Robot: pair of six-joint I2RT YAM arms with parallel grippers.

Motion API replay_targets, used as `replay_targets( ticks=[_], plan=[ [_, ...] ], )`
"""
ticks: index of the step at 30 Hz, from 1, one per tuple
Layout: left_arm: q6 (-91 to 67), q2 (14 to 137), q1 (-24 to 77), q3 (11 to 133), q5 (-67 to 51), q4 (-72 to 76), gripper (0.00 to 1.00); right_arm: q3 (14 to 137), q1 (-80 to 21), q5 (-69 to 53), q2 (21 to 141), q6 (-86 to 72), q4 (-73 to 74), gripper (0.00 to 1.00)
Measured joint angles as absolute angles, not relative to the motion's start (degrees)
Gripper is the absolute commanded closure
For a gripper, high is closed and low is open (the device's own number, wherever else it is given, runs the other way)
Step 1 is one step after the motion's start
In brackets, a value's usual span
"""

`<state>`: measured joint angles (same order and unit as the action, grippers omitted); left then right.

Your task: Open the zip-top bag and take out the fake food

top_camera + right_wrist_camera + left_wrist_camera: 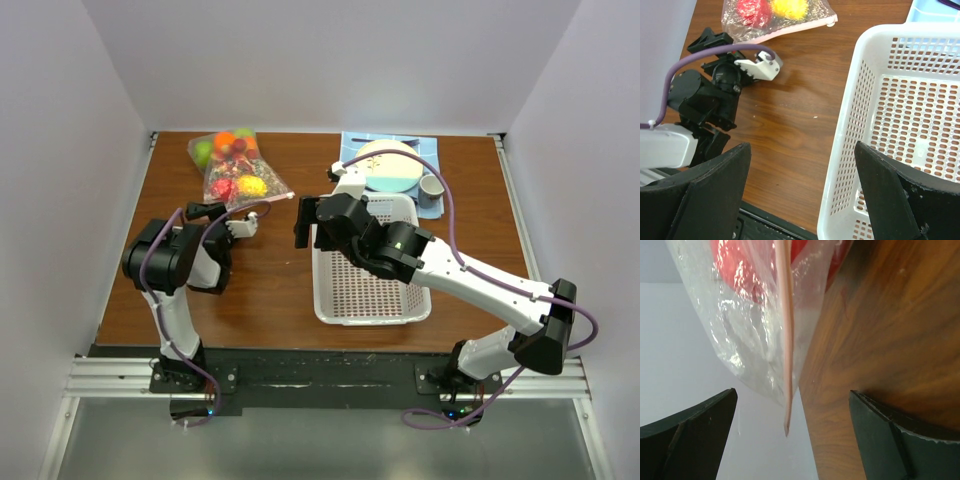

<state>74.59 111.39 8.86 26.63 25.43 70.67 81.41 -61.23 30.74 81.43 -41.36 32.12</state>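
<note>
Table (280,290): bare wood mid-frame. White basket (372,318) sits lower right of centre. Zip-top bag (237,168) lies upper left, its pink strip end toward the left gripper (226,216), whose jaws are wide apart and hold nothing. Right gripper (802,155) is also spread, beside the basket's left rim. Fake food (243,184) is inside the bag. Risk: a pinch on the slick film alone could drag the bag along with the zip unopened.
</note>
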Motion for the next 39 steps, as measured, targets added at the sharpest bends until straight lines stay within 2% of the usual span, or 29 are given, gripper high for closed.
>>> replay_targets(
  ticks=[4, 7, 8, 10, 11, 12, 20, 24, 27, 32, 39],
  plan=[
    [74.8, 112.3, 8.9, 28.3, 25.8, 70.8, 0.09, 81.4, -61.2, 30.8, 81.4, -41.3, 32.1, 0.12],
    [73.9, 111.8, 8.9, 28.6, 25.8, 70.7, 0.38, 81.4, -61.2, 30.8, 81.4, -41.3, 32.1, 0.13],
    [73.5, 111.4, 9.0, 28.9, 25.8, 70.6, 0.6, 81.4, -61.2, 30.8, 81.4, -41.3, 32.1, 0.14],
    [72.4, 110.5, 9.0, 29.8, 25.7, 70.7, 0.8, 81.4, -61.2, 30.7, 81.4, -41.3, 32.1, 0.16],
    [72.1, 110.0, 9.0, 30.4, 25.7, 70.6, 0.94, 81.4, -61.2, 30.7, 81.4, -41.3, 32.1, 0.17],
    [71.8, 109.6, 9.0, 30.9, 25.6, 70.6, 1.0, 81.4, -61.2, 30.7, 81.4, -41.3, 32.0, 0.18],
    [68.7, 105.8, 9.0, 32.8, 25.0, 70.2, 1.0, 81.1, -61.2, 30.8, 81.4, -41.2, 31.7, 0.27],
    [66.4, 101.2, 9.0, 32.8, 23.7, 65.3, 1.0, 80.9, -61.2, 31.0, 81.4, -41.0, 31.6, 0.32],
    [63.2, 94.3, 8.8, 34.1, 21.6, 56.5, 1.0, 80.5, -61.2, 31.5, 81.4, -40.7, 31.6, 0.33],
    [57.2, 82.3, 7.4, 42.9, 16.1, 36.6, 1.0, 79.8, -61.2, 32.2, 81.2, -39.3, 30.8, 0.34],
    [53.5, 67.5, 6.8, 51.1, 7.6, 10.8, 1.0, 78.0, -61.2, 31.3, 78.5, -32.2, 26.4, 0.22]
  ],
)
